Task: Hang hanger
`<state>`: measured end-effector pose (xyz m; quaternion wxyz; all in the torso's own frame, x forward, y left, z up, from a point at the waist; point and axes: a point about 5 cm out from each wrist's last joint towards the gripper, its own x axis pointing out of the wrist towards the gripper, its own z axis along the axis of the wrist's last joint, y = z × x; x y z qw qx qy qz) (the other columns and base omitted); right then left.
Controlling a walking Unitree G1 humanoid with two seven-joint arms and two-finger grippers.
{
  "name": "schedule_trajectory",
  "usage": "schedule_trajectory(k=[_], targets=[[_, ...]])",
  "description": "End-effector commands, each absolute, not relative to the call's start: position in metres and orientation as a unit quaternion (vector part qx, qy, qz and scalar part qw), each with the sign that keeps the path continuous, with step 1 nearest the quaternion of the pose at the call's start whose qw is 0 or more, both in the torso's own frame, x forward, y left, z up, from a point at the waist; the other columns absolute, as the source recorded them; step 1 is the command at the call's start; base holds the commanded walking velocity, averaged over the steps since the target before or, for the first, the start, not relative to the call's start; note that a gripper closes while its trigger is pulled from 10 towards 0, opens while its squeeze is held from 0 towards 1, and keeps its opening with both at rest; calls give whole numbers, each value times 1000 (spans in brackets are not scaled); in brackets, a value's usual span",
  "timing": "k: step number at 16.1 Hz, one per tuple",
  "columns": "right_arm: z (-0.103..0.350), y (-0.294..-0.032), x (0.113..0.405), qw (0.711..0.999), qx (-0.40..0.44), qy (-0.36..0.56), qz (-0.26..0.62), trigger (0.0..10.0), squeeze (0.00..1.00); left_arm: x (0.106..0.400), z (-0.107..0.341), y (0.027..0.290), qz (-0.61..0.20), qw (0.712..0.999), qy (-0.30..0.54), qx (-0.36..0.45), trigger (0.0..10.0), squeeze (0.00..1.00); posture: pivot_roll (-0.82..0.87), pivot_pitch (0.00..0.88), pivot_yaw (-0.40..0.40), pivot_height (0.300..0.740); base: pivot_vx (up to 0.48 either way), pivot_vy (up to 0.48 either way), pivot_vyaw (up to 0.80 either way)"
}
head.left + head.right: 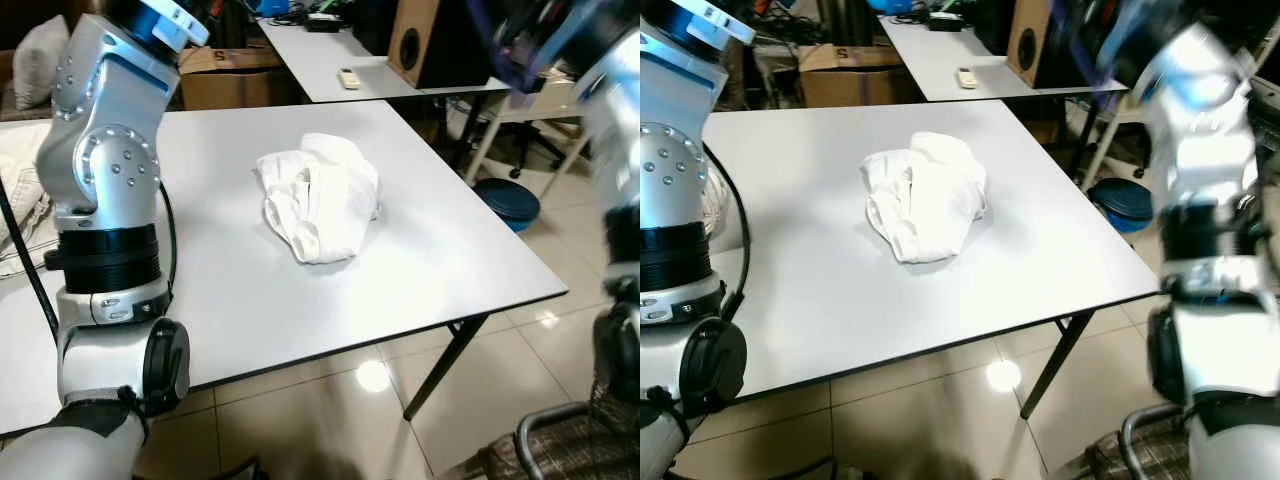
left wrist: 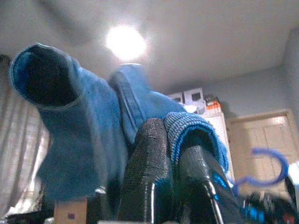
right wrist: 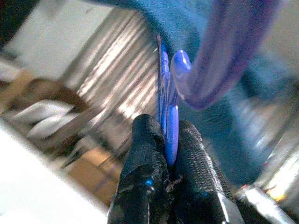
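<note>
A blue plastic hanger (image 3: 170,116), threaded through a blue garment (image 2: 88,135), is held aloft between both arms, well above the white table (image 1: 420,270) — a two-handed carry that probably keeps the load level on its way to a rail. The right gripper (image 3: 169,154) has its black fingers pinched shut on the hanger's thin blue edge, its purple-blue hook (image 3: 224,56) curving just beyond the fingertips. The left gripper (image 2: 173,140) is clamped on a ribbed cuff of the garment, likely to stop the cloth from sliding off; the hook (image 2: 266,165) shows past it, blurred against a pale door.

Below, a crumpled white cloth (image 1: 320,205) lies near the middle of the table, untouched. A brown speaker (image 1: 415,40) stands at the far right corner of the next table, a dark blue bin (image 1: 507,200) on the floor off the right edge.

No rail or peg can be made out — where the hanger is to go stays hidden. The head camera cuts off both raised grippers, and the right arm is smeared by motion.
</note>
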<state>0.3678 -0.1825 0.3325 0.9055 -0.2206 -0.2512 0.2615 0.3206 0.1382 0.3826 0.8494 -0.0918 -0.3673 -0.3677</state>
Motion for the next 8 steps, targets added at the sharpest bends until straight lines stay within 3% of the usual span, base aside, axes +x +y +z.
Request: schedule_trajectory(k=[1, 3, 4, 6, 8], targets=[[306, -174, 369, 902, -224, -205, 306, 10000, 0, 325, 370, 128, -375, 860, -337, -79, 10000, 0, -149, 0, -25, 740, 0, 0, 0], [265, -167, 357, 896, -216, -147, 360, 10000, 0, 337, 336, 116, -366, 893, -259, -47, 10000, 0, -151, 0, -18, 740, 0, 0, 0], [227, -163, 337, 888, -205, -95, 400, 10000, 0, 346, 288, 105, -360, 918, -165, -8, 10000, 0, -151, 0, -15, 740, 0, 0, 0], [182, -164, 297, 866, -201, -13, 458, 10000, 0, 351, 216, 100, -329, 942, -55, 40, 10000, 0, -158, 0, -6, 740, 0, 0, 0], [169, -171, 271, 856, -196, 26, 478, 10000, 0, 351, 177, 104, -299, 950, -2, 87, 10000, 0, -177, 0, 13, 740, 0, 0, 0]])
